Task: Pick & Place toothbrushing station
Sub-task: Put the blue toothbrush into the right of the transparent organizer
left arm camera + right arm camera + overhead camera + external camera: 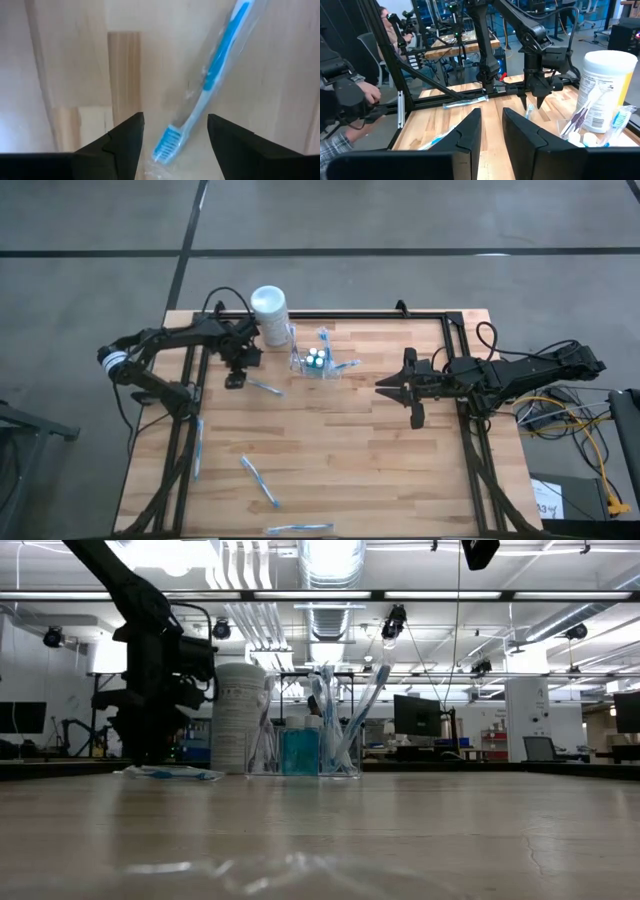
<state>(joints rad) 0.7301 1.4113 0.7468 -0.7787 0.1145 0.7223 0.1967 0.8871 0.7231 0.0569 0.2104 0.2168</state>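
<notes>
The toothbrushing station (315,363), a small clear holder with toothbrushes and small blue bottles in it (300,750), stands on the wood at the far middle. A taller white cylinder (268,310) stands beside it. My left gripper (237,378) points down, open, low over a wrapped blue-and-white toothbrush (220,60) lying flat left of the holder. The brush head (167,142) lies between the fingers, apart from both. My right gripper (385,385) hovers level, right of the holder, its fingers (470,135) a narrow gap apart with nothing between them.
More wrapped toothbrushes lie on the table at the left (197,448), near the middle (258,480) and at the near edge (298,529). A black frame (450,320) runs along the table's sides. A person's hand (365,92) shows beyond the table.
</notes>
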